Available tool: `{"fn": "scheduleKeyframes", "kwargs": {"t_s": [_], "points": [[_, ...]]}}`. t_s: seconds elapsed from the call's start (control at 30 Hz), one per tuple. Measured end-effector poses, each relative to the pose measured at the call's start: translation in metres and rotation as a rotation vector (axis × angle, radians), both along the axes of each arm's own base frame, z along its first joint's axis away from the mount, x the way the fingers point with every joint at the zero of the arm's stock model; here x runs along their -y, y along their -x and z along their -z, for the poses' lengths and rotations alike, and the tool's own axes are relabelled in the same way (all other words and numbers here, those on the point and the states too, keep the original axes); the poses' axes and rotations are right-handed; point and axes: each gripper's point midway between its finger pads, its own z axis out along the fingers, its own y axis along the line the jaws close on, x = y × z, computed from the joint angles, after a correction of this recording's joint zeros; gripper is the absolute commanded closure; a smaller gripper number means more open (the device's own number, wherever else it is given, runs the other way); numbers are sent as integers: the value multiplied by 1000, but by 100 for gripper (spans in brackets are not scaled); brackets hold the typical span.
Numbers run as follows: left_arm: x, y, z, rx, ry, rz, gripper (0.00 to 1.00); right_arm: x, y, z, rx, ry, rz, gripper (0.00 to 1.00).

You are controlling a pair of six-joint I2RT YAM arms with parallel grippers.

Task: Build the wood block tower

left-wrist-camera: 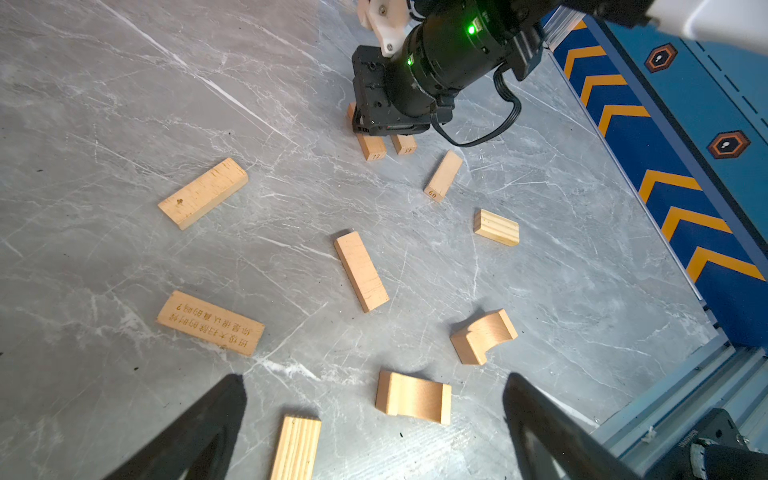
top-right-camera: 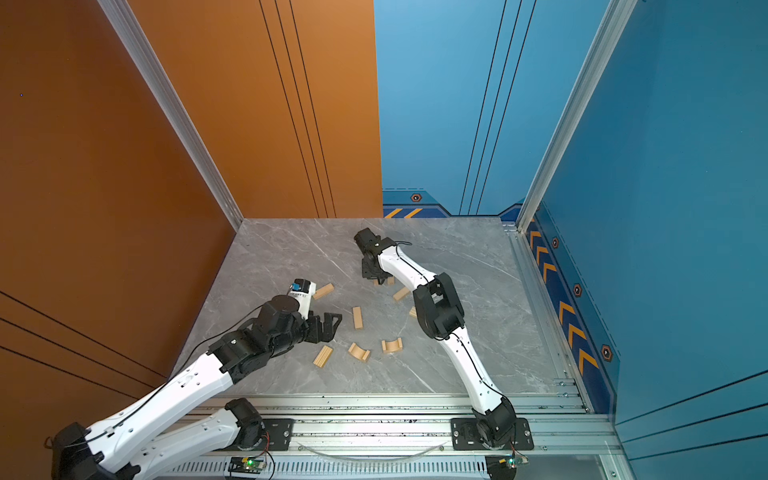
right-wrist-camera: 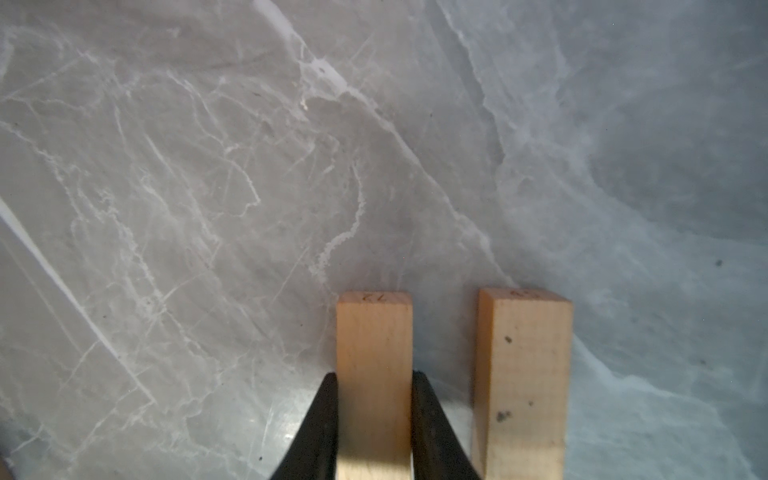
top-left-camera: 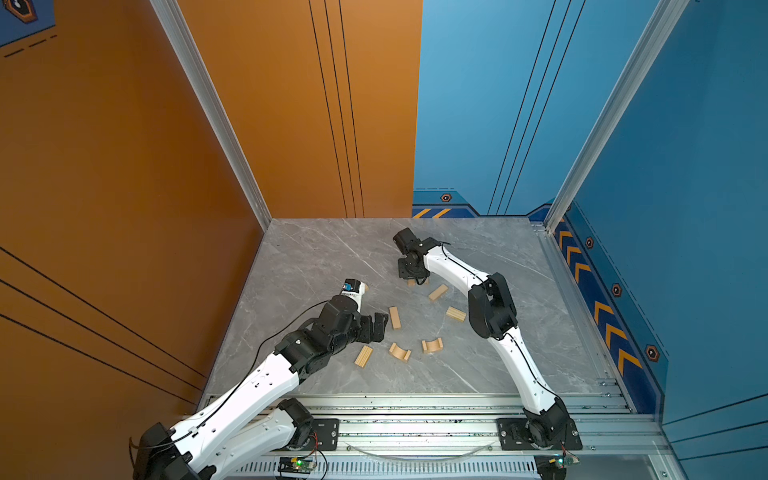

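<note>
Tabletop (top-left-camera: 316,257) of grey marble, with two robot arms (top-left-camera: 519,365) reaching in from the near edge. The right gripper (right-wrist-camera: 374,399), at far centre, is clamped on a short bar (right-wrist-camera: 374,332); a second bar (right-wrist-camera: 523,353) lies just beside it. The left gripper (top-left-camera: 376,328), near left, gapes wide and holds nothing. Other wood blocks (top-left-camera: 395,318) lie scattered singly between the arms, among them two arches (top-left-camera: 400,352) and two striped slabs (top-left-camera: 363,356).

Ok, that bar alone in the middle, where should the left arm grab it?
Grip the bar at mid-length, jaws across its long sides, coming straight down. It lies flat with bare table along both sides, and the open left gripper is beside it.
</note>
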Motion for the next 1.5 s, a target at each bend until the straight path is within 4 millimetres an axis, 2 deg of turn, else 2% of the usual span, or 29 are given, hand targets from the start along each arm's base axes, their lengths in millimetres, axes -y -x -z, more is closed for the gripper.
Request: {"fn": "scheduleKeyframes", "kwargs": {"t_s": [0.7, 0.93, 1.13, 1.3, 1.5], "points": [[-1, 0, 0, -2, 2, -4, 2, 7, -2, 1, 7, 20, 15, 70], [-1, 0, 0, -2, 2, -4, 2, 10, 0, 4, -3, 27, 17, 54], [-1, 0, 0, -2, 3, -4, 2, 10, 3, 0, -3, 23, 11, 45], [1, -1, -4, 3, 12, 1, 2, 2, 5, -22, 14, -29, -12, 42], [2, 0, -8, 5, 24, 5, 2, -8, 6, -82, 87, -126, -48, 39]]}}
